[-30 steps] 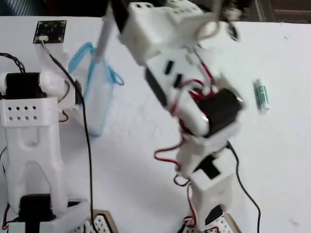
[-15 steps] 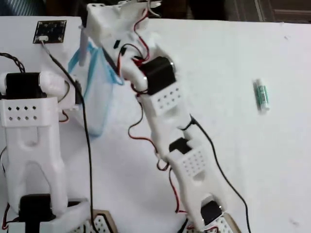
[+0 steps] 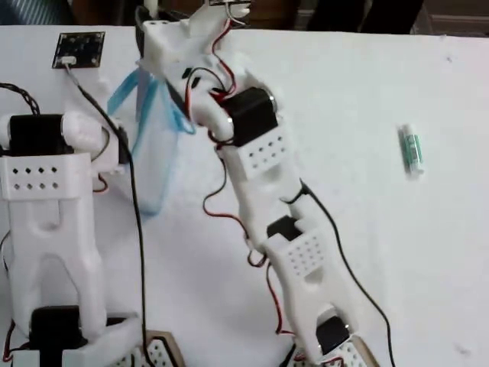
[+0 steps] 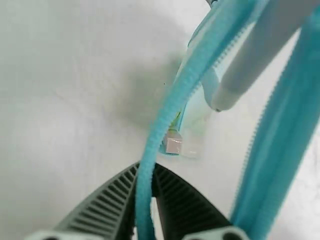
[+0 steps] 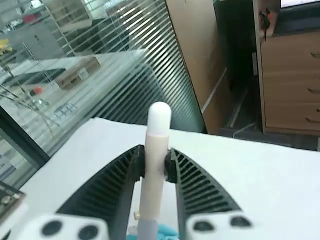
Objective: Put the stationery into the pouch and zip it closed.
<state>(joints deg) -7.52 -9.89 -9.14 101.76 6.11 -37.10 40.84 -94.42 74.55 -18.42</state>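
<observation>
Nearest the camera stand the bases of two white arms on one white table. The left arm sits upright on its own side. The right arm stretches across the table toward the far left.

In front of the left arm is one clear pouch with a blue zip, its lower end on the table and its mouth up. The left gripper has its jaws pressed together on one blue zip track. The other track runs well apart from it, so the mouth is open. One small pale square object shows low down inside the pouch; I cannot tell what it is.

Farther on, over the mouth, the right gripper clamps one white pen between its ribbed jaws. The pen stands upright, its lower end between the two zip tracks.

One green-and-white stick lies flat on the table on the right arm's side, well apart from the pouch.

Farthest off, near the far left corner, lies one small black board with a dark cable running from it toward the left arm.
</observation>
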